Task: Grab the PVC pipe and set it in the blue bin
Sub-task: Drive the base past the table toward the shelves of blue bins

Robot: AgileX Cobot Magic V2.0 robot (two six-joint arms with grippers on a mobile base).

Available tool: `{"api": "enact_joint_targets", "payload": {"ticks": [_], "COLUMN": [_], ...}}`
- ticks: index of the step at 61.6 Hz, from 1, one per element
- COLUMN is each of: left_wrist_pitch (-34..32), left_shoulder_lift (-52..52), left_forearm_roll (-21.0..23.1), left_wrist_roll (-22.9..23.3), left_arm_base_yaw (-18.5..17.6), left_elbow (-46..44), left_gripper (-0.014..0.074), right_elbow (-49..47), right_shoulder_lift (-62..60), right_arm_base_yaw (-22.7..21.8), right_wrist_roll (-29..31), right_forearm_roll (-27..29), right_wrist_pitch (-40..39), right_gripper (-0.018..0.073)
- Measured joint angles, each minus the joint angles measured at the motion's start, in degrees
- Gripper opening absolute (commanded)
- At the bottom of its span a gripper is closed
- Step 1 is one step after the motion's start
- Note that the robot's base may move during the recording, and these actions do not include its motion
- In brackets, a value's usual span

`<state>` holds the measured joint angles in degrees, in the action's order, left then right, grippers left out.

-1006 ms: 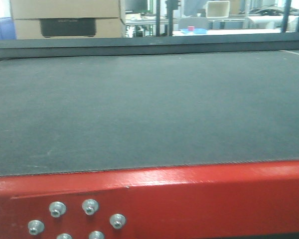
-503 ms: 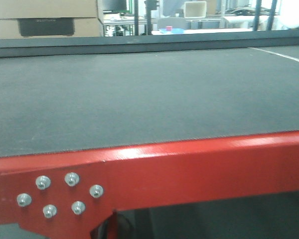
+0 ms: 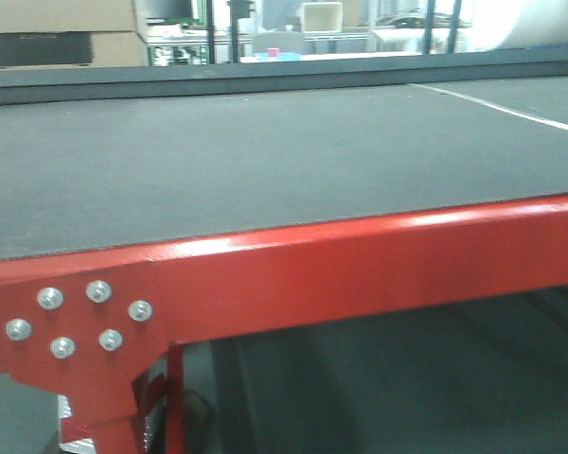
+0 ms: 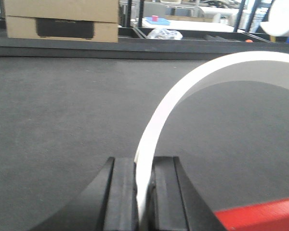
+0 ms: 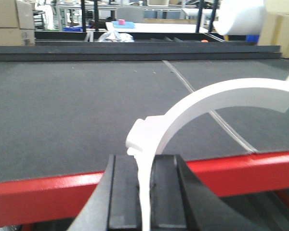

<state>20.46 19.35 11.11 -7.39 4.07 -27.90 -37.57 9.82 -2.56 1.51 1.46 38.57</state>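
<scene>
The large table [image 3: 265, 161], topped with a dark grey mat, fills most of the front view. Its glossy red metal front rail [image 3: 379, 260] now sits much higher in that picture than a second ago. The space under the table and a red leg [image 3: 175, 407] have come into view, and a thin white line [image 3: 502, 109] has appeared across the mat towards the right edge. I read this as the mobile base backing off and turning away from the table.

That fits the wrist views, since the picking looks finished. A white curved PVC pipe [image 4: 156, 118] rises from the left gripper [image 4: 143, 166], whose black jaws are clamped on its lower end. It arcs above the mat near the front edge. The right gripper [image 5: 143, 163] is likewise closed tight on a second white curved PVC piece [image 5: 221, 96] with a stepped collar, held over the front rail. I cannot tell whether the two are one part.

The blue bin is near neither gripper, so carrying and release remain. The cluster of silver bolts [image 3: 76, 317] has slid up and left.
</scene>
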Motion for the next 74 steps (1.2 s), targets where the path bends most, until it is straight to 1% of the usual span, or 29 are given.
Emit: {"api": "enact_joint_targets", "payload": {"ticks": [74], "left_wrist_pitch": [0.0], "left_shoulder_lift": [0.0], "left_forearm_roll": [0.0], "left_wrist_roll": [0.0], "left_arm_base_yaw": [0.0], "left_elbow": [0.0], "left_gripper": [-0.0111], "right_elbow": [0.0], "right_shoulder_lift": [0.0], "right_arm_base_yaw": [0.0], "right_wrist_roll": [0.0], "right_forearm_roll": [0.0], "right_wrist_pitch": [-0.14], "right_gripper": [-0.0169]}}
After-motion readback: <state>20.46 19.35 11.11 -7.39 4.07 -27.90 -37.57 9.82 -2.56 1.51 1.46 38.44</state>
